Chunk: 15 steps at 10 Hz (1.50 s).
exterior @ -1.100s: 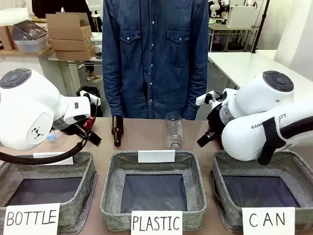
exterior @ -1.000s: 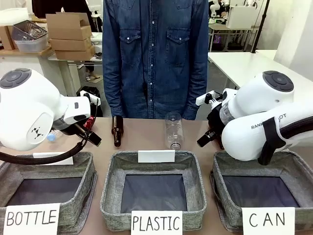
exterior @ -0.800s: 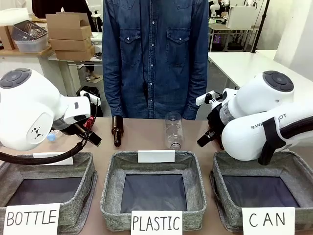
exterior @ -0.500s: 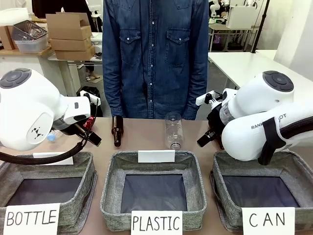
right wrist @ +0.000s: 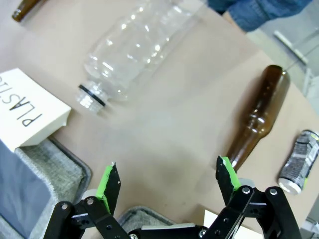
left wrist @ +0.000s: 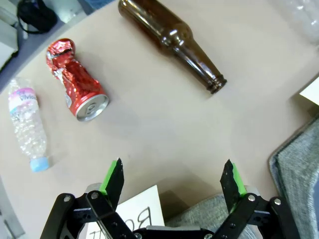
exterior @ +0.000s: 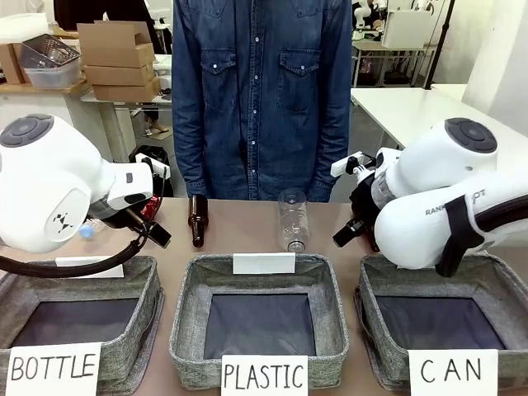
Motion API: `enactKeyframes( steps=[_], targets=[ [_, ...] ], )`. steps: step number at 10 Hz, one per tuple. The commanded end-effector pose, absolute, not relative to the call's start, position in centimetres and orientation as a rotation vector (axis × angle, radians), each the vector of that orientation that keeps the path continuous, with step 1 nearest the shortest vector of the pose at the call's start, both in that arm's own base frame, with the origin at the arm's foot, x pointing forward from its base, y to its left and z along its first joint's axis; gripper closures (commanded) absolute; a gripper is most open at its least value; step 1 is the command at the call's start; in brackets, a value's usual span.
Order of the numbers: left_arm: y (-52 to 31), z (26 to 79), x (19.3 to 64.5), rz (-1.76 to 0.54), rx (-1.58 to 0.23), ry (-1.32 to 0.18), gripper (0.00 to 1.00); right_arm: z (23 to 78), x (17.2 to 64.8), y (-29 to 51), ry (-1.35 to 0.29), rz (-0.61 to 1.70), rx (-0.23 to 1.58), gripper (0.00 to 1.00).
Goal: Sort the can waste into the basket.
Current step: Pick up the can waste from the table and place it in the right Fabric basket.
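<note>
A crushed red can [left wrist: 76, 82] lies on the table beyond my left gripper [left wrist: 172, 178], which is open and empty above the tabletop. A sliver of that red can [exterior: 149, 206] peeks out behind the left arm in the front view. The black can with silver ends [right wrist: 298, 162] lies at the far right of the right wrist view, beside a brown bottle [right wrist: 259, 115]. My right gripper [right wrist: 167, 181] hangs open and empty over the table. The grey basket [exterior: 491, 285] signed "CAN" [exterior: 452, 370] stands front right, partly under the right arm.
A brown bottle [exterior: 197, 219] and a clear plastic bottle [exterior: 293, 219] lie mid-table. A small clear bottle with a blue cap [left wrist: 27, 127] lies near the red can. Baskets signed "PLASTIC" [exterior: 190, 326] and "BOTTLE" [exterior: 140, 330] stand front. A person in a denim shirt [exterior: 262, 91] stands at the far side.
</note>
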State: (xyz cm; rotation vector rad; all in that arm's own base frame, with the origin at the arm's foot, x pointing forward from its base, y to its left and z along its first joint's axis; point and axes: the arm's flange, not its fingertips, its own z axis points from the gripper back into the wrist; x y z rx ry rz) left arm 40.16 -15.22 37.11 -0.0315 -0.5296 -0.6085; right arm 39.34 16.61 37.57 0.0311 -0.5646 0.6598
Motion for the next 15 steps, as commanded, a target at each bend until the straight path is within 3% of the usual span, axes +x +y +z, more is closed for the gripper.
enactKeyframes(
  steps=[1, 2, 4, 5, 6, 7, 8, 9, 10, 11, 12, 13, 14, 15],
  targets=[
    [-14.4, 41.6, 38.1, -0.569, -0.011, -0.371, 0.00, 42.3, 36.7, 14.1, -0.485, 0.657, 0.084, 0.00],
    [-13.6, 46.4, 33.9, -0.688, -0.040, -0.455, 0.00, 46.4, 33.9, 12.9, -0.508, 0.642, 0.124, 0.00],
    [-11.7, 51.5, 26.8, -0.708, -0.077, -0.664, 0.00, 51.8, 28.0, 11.0, -0.660, 0.658, 0.055, 0.00],
    [-11.9, 51.6, 25.7, -0.729, -0.083, -0.785, 0.00, 52.4, 26.7, 11.1, -0.732, 0.599, -0.038, 0.00],
    [-14.5, 50.9, 33.3, -0.685, -0.052, -0.570, 0.00, 50.6, 33.5, 13.5, -0.598, 0.639, 0.086, 0.00],
    [-14.5, 50.9, 33.3, -0.685, -0.052, -0.570, 0.00, 54.4, 31.0, 12.4, -0.672, 0.636, 0.051, 0.00],
    [-13.6, 56.2, 29.5, -0.700, -0.058, -0.689, 0.00, 53.5, 31.1, 12.7, -0.624, 0.610, 0.068, 0.00],
    [-13.1, 56.3, 30.0, -0.715, -0.266, -0.595, 0.00, 53.3, 31.0, 12.1, -0.598, 0.570, 0.199, 0.00],
    [-11.3, 56.9, 30.5, -0.635, -0.525, -0.484, 0.00, 54.0, 30.2, 10.8, -0.515, 0.517, 0.448, 0.00],
    [-8.4, 57.3, 31.1, -0.473, -0.754, -0.368, 0.00, 54.9, 28.8, 8.5, -0.421, 0.464, 0.816, 0.00],
    [-5.9, 57.1, 31.4, -0.334, -0.902, -0.215, 0.00, 55.3, 27.6, 5.9, -0.436, 0.402, 1.029, 0.00],
    [-3.2, 56.4, 31.3, -0.188, -1.018, -0.192, 0.00, 55.2, 27.0, 2.9, -0.456, 0.294, 1.180, 0.00],
    [0.0, 55.1, 30.6, -0.189, -1.271, -0.283, 0.00, 54.4, 27.0, -0.5, -0.504, 0.187, 1.311, 0.00],
    [2.5, 53.3, 30.0, -0.099, -1.387, -0.377, 0.00, 53.3, 27.2, -3.7, -0.570, 0.062, 1.415, 0.00]
  ],
)
